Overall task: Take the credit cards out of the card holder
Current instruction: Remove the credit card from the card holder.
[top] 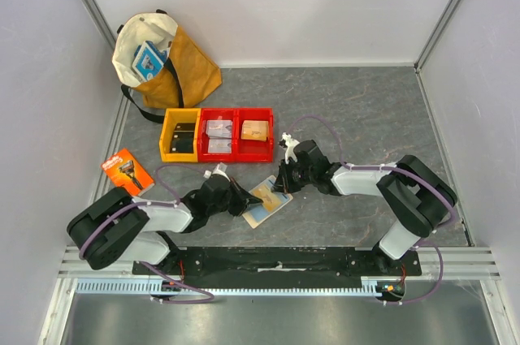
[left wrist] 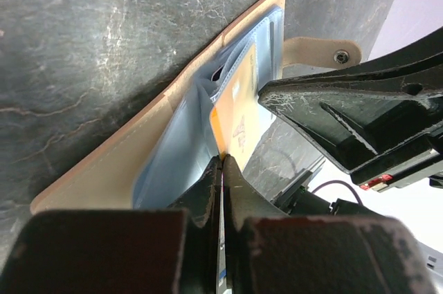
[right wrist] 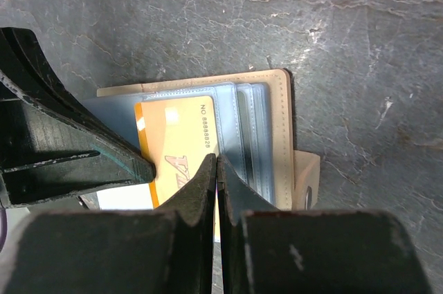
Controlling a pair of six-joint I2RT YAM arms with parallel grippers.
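Early stage. Orange card point(left wrist: 239, 124) is mostly in its sleeve and none lies free on the table point(top: 366, 109). Left gripper point(left wrist: 223, 162) is clamped tight on the card's exposed edge. Right gripper point(right wrist: 216, 162) has its jaws together, tips pressing the holder point(left wrist: 104, 169); can't tell if it's pinching a sleeve. Holder lies open mid-table between both grippers. No second card made out.

From the holder: bins point(top: 215, 135) at 11 o'clock, razor pack point(top: 127, 171) at 9–10, bag point(top: 166, 57) farther at 11, all well apart.

Risk: right tips may pin the card too.
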